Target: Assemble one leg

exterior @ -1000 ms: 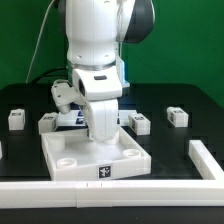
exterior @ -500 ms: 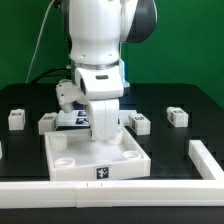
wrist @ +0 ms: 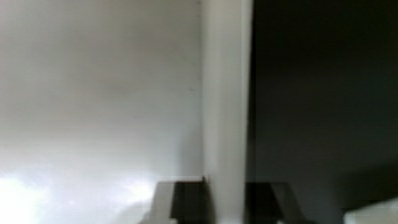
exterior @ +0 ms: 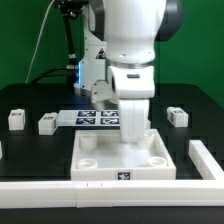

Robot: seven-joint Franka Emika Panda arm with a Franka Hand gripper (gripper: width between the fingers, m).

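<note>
Three small white legs with tags lie on the black table: one (exterior: pixel 14 119) and another (exterior: pixel 47 124) at the exterior view's left, one (exterior: pixel 177 116) at its right. The large white panel (exterior: pixel 160 166) with round corner sockets lies in front. My gripper (exterior: pixel 133 140) reaches straight down onto the panel's far side. In the wrist view the gripper (wrist: pixel 228 203) has its dark fingers (wrist: pixel 185 203) on either side of a thin white panel edge (wrist: pixel 226 100), shut on it.
The marker board (exterior: pixel 96 118) lies behind the panel, partly hidden by the arm. A white rail (exterior: pixel 60 191) runs along the table's front and another (exterior: pixel 205 160) stands at the exterior view's right.
The arm and the white panel have moved together toward the exterior view's right. A leg that showed beside the arm is now hidden behind it.
</note>
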